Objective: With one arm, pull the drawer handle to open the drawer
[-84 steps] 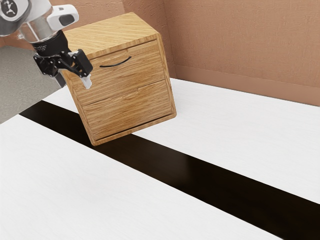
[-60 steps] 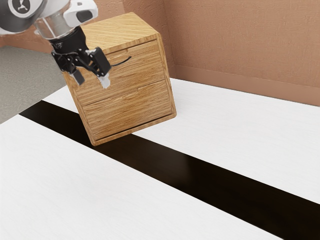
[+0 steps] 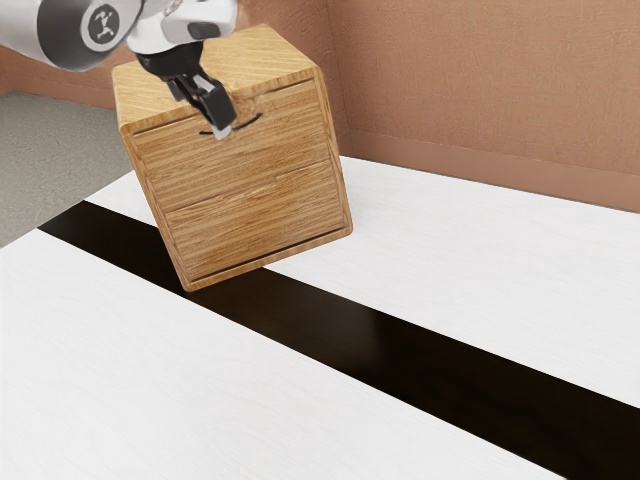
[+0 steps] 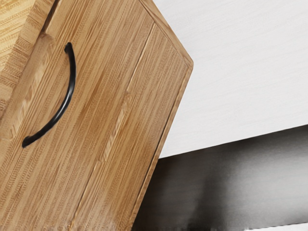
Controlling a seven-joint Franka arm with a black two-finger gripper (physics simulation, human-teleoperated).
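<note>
The black gripper [image 3: 217, 117] is at the top drawer's [image 3: 272, 140] curved handle [image 4: 70, 91] on the wooden cabinet [image 3: 255, 200], by the table's [image 3: 480, 260] far corner. You cannot tell if the gripper is open or closed.

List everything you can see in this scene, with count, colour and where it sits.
Cabinet: one, light oak, on the table's far side, its base partly on the stripe.
Drawer fronts: two, oak, stacked, upper and lower.
Handle: one, black, curved, on the upper front.
Table: one, white.
Stripe: one, black, diagonal across the table.
Wall: brown, behind the table.
Floor: grey, exterior view's left.
Arm: one, grey-white, upper left.
Gripper: one, black, at the handle.
</note>
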